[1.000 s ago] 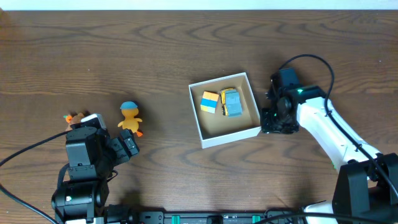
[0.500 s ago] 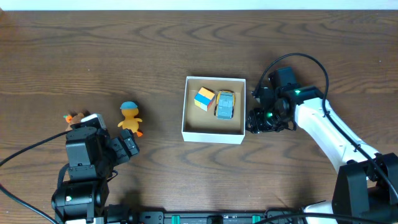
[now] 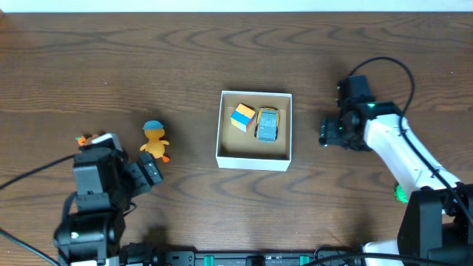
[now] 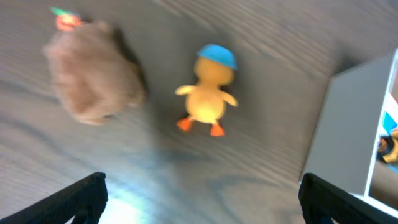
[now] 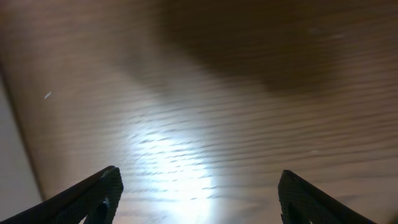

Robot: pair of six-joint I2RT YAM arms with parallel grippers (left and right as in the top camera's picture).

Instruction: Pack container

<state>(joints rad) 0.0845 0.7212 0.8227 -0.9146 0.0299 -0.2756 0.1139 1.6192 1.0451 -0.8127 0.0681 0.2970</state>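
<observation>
The container (image 3: 251, 161), a square white box with a tan bottom, sits mid-table. Inside it lie an orange-and-blue block (image 3: 242, 117) and a small blue-and-yellow car (image 3: 267, 123). My right gripper (image 3: 325, 133) stands open just right of the box, apart from its wall; in the right wrist view the gripper (image 5: 199, 199) has only bare wood between its fingers, with the box wall (image 5: 11, 162) at the left edge. My left gripper (image 3: 150, 171) is open at the front left. A yellow duck (image 4: 208, 93) with a blue cap and a brown plush toy (image 4: 93, 71) lie ahead of it.
The container's white wall (image 4: 348, 124) rises at the right of the left wrist view. The brown plush (image 3: 85, 139) is partly hidden by the left arm from above. A small green thing (image 3: 401, 194) peeks out beside the right arm. Cables trail from both arms.
The container turned from tilted to square with the table. The right gripper then opened, let go of its right wall and drew back to the right. The left arm shifted slightly.
</observation>
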